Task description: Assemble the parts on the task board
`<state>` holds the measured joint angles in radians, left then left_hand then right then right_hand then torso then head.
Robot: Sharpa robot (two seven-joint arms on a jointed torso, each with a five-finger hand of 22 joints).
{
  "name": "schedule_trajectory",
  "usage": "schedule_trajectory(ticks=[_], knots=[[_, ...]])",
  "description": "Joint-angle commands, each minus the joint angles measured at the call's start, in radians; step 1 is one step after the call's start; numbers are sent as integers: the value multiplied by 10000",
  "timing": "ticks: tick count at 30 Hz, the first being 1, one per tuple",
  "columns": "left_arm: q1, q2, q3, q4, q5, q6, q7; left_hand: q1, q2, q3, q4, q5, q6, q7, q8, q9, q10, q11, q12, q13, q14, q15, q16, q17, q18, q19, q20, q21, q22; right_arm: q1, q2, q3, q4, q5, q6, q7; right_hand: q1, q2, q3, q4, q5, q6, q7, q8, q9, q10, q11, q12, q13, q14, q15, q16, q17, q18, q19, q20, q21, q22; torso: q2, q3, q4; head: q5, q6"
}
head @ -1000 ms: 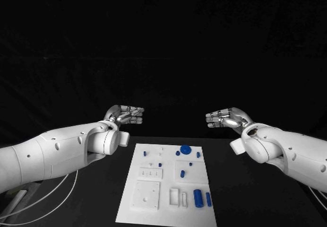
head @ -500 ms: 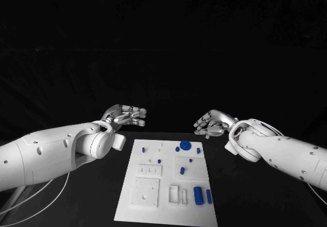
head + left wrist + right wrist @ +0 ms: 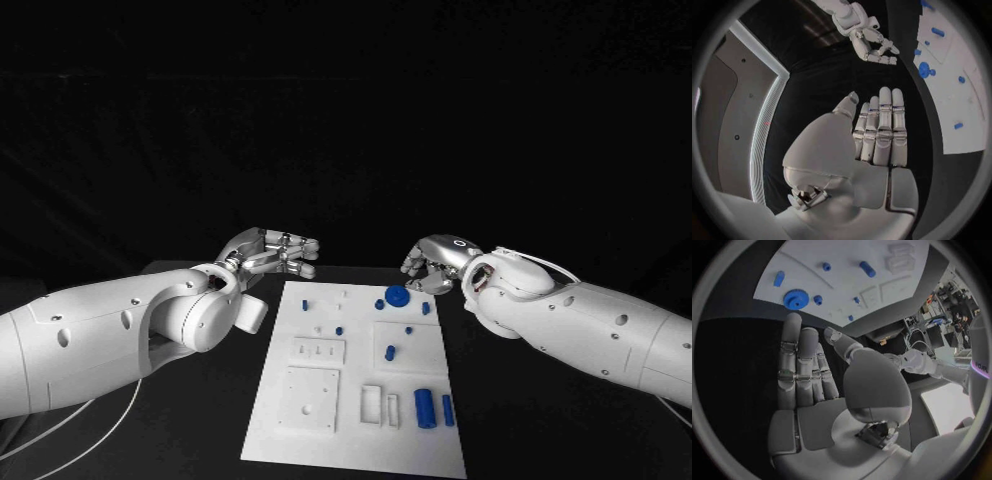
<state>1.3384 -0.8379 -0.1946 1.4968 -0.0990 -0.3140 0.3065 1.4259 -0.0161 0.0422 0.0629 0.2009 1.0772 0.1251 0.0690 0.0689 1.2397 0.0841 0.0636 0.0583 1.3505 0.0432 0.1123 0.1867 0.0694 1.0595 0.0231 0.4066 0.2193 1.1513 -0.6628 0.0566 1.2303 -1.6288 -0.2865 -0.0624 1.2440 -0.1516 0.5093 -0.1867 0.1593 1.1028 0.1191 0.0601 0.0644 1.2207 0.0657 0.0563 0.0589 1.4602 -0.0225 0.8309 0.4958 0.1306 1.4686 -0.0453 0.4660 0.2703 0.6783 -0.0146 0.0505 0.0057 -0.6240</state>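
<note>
A black table (image 3: pixel 548 420) is seen with the white task board (image 3: pixel 325 440) laid lengthwise in its middle. Two white arms are raised above the table's far end, the left arm (image 3: pixel 101 335) at the board's left and the right arm (image 3: pixel 606 330) at its right. The left hand (image 3: pixel 274 252) is held in the air beyond the board's far left corner, empty, its fingers (image 3: pixel 882 130) stretched out straight, side by side. The right hand (image 3: pixel 433 262) is held just beyond the far right corner, near the blue gear (image 3: pixel 395 294); nothing is gripped, and its fingers (image 3: pixel 801 365) are likewise extended and laid together, though from the head camera they appear somewhat curled, so their exact bend cannot be told. On the board, a large blue cylinder (image 3: pixel 424 408) is found at the near right with a slimmer blue pin (image 3: pixel 447 409) just beside it, and smaller blue pieces (image 3: pixel 391 353) are scattered over the middle and far part.
</note>
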Motion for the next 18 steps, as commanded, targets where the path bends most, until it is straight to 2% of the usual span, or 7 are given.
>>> schedule_trajectory(ticks=[1, 4, 8, 12, 15, 18], knots=[[17, 36, 10, 132, -144, 261, 64, -34, -51, -62, -18, -25, -74, -12, -56, -4, -78, 4, -46, 7, -87, 0, -7, 13, -105, -64, 15, 33, -8, -8, 102, 6, -61, -1239, -402, -588, -3, -162, 201, 38, -103, 93, -23, 23, 13, 2, 29, 14, 9, -87, 5, 163, -59, -104, 176, -5, 98, 183, 259, -69, 137, -74, 37], [17, 54, 10, 189, -148, 267, 54, -52, -51, -84, -25, -39, -79, -11, -58, -4, -90, 10, -47, 7, -100, 7, -14, 22, -101, -74, 25, 27, -21, -20, 219, 7, -140, -1500, -462, -697, 44, -200, 278, 28, -208, 121, -30, 24, 14, -24, 39, 12, 8, -77, 11, 308, -95, -138, 191, -9, 139, 331, 351, -86, 189, -104, 84], [17, 68, 11, 222, -152, 291, 32, -75, -50, -106, -26, -49, -84, -10, -55, -3, -87, 10, -44, 8, -101, 9, -16, 29, -99, -73, 31, 24, -32, -35, 355, 8, -207, -1733, -507, -790, 61, -252, 371, 66, -259, 128, -28, 23, 13, -109, 59, 13, 7, -126, 29, 506, -139, -121, 177, 4, 166, 533, 455, -99, 235, -151, 89], [17, 90, 11, 226, -156, 307, 9, -95, -49, -129, -31, -50, -91, -9, -57, -3, -85, 10, -44, 8, -96, 9, -15, 38, -95, -68, 34, 20, -45, -58, 518, 8, -331, -1852, -510, -842, 35, -289, 402, 73, -207, 127, -26, 23, 13, -128, 65, 12, 6, -129, 39, 656, -162, -112, 190, 16, 180, 688, 541, -119, 254, -215, 129], [16, 124, 11, 220, -158, 326, -10, -95, -49, -129, -31, -50, -91, -9, -57, -3, -85, 10, -44, 8, -96, 9, -15, 38, -95, -68, 34, 20, -45, -111, 627, 7, -415, -1966, -480, -923, -24, -319, 366, 107, -150, 135, -38, 25, 15, -109, 58, 11, 8, -151, 36, 783, -173, -106, 217, 22, 176, 812, 626, -151, 275, -223, 137], [16, 174, 11, 189, -158, 400, -56, -114, -42, -151, -36, -48, -85, -12, -56, -1, -84, 10, -44, 8, -96, 10, -16, 46, -94, -59, 36, 17, -58, -161, 685, 7, -456, -2120, -430, -1035, -50, -344, 319, 96, 2, 228, -99, 41, 28, 416, -97, 27, 39, -162, -62, 905, -134, -181, 349, -52, 421, 1030, 688, -172, 320, -247, 136]])
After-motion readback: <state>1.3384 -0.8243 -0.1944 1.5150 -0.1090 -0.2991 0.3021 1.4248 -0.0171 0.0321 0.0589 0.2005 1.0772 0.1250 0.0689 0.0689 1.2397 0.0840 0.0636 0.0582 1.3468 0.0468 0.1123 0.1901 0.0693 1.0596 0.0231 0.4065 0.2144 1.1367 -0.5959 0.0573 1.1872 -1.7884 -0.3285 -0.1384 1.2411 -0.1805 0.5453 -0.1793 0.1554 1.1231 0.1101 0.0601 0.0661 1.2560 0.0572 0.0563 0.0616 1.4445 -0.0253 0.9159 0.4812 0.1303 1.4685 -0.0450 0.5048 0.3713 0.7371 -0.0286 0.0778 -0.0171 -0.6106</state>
